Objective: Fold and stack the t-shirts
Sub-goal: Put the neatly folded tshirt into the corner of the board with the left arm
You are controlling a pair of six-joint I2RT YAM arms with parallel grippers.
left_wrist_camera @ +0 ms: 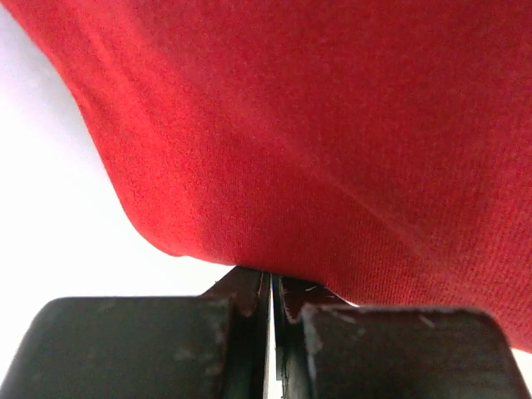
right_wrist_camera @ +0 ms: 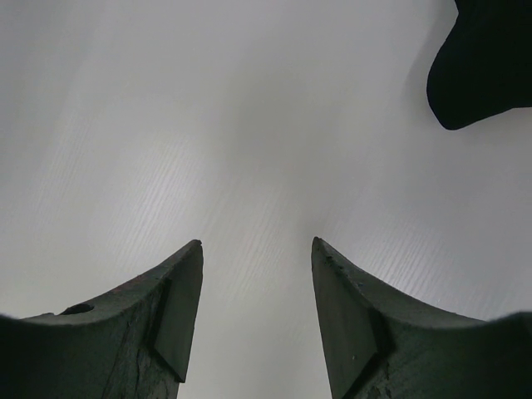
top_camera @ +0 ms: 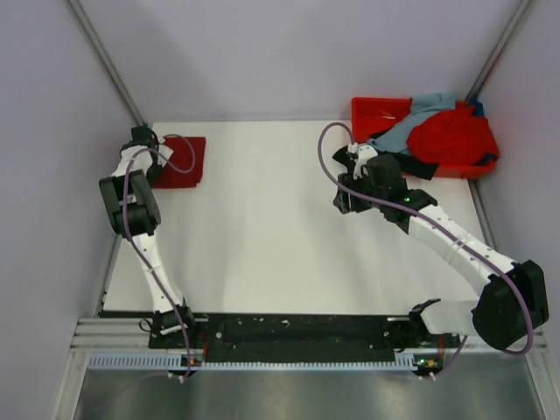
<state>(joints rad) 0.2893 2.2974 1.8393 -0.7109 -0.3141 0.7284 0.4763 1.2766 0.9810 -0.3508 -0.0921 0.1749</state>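
Note:
A folded dark crimson t-shirt (top_camera: 184, 162) lies flat at the far left of the white table. My left gripper (top_camera: 145, 140) is at its left edge. In the left wrist view this gripper (left_wrist_camera: 272, 287) is shut, with only a thin slit between the fingers, and its tips touch the edge of the crimson cloth (left_wrist_camera: 332, 141). A bright red t-shirt (top_camera: 451, 136), a pale grey-blue t-shirt (top_camera: 418, 115) and a black t-shirt (top_camera: 422, 168) are heaped in the orange-red tray (top_camera: 369, 108). My right gripper (top_camera: 354, 157) is open and empty just left of the tray. In the right wrist view it (right_wrist_camera: 256, 249) hangs over bare table, with black cloth (right_wrist_camera: 482, 66) at the upper right.
The tray stands at the back right corner, with shirts spilling over its front rim. White walls with metal posts close in the back and sides. A black rail (top_camera: 289, 332) with both arm bases runs along the near edge.

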